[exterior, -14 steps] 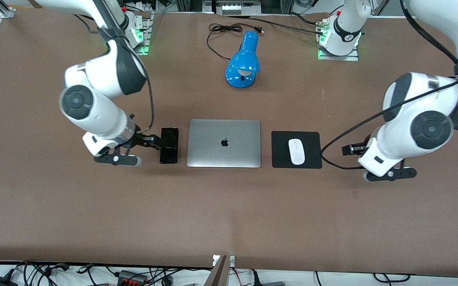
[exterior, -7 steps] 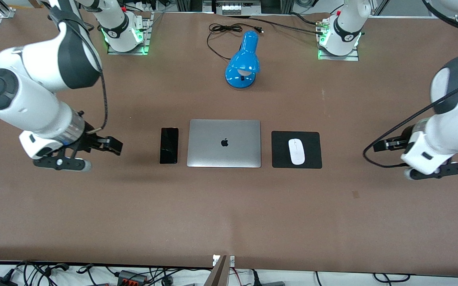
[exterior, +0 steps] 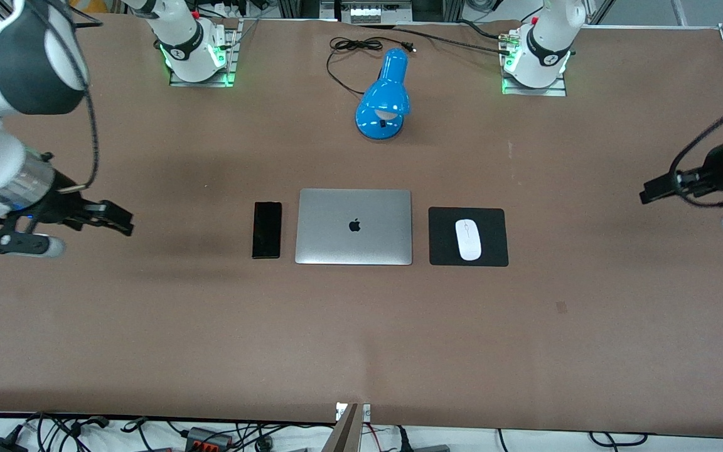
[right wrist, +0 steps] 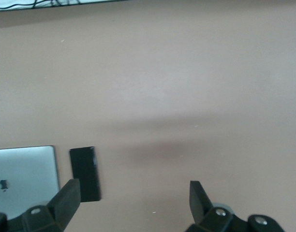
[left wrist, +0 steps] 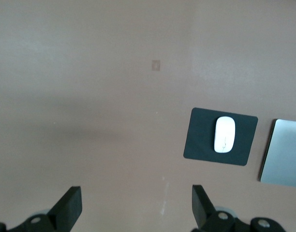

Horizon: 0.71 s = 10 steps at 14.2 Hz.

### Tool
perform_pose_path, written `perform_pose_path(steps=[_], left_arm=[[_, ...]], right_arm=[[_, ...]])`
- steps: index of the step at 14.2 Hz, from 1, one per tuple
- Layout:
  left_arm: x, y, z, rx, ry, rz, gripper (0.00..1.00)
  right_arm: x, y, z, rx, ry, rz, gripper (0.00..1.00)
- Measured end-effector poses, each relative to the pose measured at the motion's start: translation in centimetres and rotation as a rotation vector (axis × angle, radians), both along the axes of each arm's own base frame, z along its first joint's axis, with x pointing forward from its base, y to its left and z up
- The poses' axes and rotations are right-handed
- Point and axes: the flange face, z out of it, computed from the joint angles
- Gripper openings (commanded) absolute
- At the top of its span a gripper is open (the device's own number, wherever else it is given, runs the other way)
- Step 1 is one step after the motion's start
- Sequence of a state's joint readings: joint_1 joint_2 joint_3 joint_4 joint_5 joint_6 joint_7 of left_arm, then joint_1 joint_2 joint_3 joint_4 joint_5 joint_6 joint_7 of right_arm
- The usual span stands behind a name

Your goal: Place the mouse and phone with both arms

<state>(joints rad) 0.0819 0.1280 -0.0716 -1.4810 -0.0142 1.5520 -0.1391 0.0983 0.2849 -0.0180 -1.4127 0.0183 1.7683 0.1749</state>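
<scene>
Resting on the black mat (exterior: 442, 237), the mouse (exterior: 468, 239).

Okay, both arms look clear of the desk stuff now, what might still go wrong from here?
Little looks at risk. The phone lies close beside the laptop, so any return pass by the right pincer might nudge one into the other. The mouse rests loose on the black mat and may slide if the table is bumped. The left pincer hangs open near the table's end.
</scene>
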Motion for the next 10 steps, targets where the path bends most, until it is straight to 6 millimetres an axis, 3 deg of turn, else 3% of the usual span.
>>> perform_pose_path(steps=[2, 5, 8, 10], left_arm=[[-2.1, -1.3, 0.9, 0.006, -0.003, -0.023, 1.00], [-2.9, -3.5, 0.3, 0.007, 0.015, -0.061, 1.00], [-3.0, -5.1, 0.6, 0.016, -0.002, -0.091, 1.00], [-3.3, -5.7, 1.2, 0.035, -0.014, -0.106, 1.00]], right_arm=[[0.0, -3.0, 0.7, -0.002, -0.011, -0.008, 1.00], [-0.5, -6.5, 2.5, 0.000, -0.042, 0.019, 1.00], [-1.6, -7.1, 4.5, -0.004, -0.054, 0.050, 1.00], [-2.2, -7.0, 4.6, -0.004, -0.019, 0.065, 1.00]])
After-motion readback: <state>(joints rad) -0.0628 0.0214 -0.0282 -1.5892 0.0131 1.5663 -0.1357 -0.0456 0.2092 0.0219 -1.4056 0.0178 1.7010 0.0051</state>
